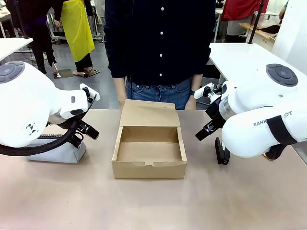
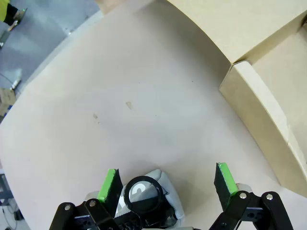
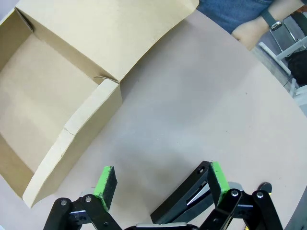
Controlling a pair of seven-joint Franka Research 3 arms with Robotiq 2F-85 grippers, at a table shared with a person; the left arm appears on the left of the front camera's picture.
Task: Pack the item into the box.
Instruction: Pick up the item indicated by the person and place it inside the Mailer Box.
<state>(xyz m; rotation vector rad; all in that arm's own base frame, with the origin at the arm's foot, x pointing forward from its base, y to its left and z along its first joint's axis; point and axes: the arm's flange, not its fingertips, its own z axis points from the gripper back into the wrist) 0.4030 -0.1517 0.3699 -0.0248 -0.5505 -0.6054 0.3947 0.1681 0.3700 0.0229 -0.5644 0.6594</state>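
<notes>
- The bare tan counter (image 1: 153, 206) takes up the nearest ground.
- The left pincer (image 2: 168, 180) has its green pads spread wide and has hold of nothing. It hangs over the counter, with a pale pouch (image 2: 165, 189) lying below, near its left finger.
- The right pincer (image 3: 161, 181) is likewise fully spread and grips nothing.
- The black stapler (image 3: 184, 203) lies flat on the counter under the right pincer, inside the gap and close to one green pad. Whether it touches that pad I cannot tell.
- In the front view the stapler sits to the right of the box, apart from it and partly hidden by the right arm.
- The brown cardboard box (image 1: 148, 170) stands mid-counter between the two arms, open, its inside bare.
- Its flap lid (image 1: 149, 113) is tipped back on the far side.
- A person (image 1: 158, 43) in a dark buttoned shirt and jeans stands at the far edge just behind the box, arms down, a watch on one wrist (image 3: 271, 20).
</notes>
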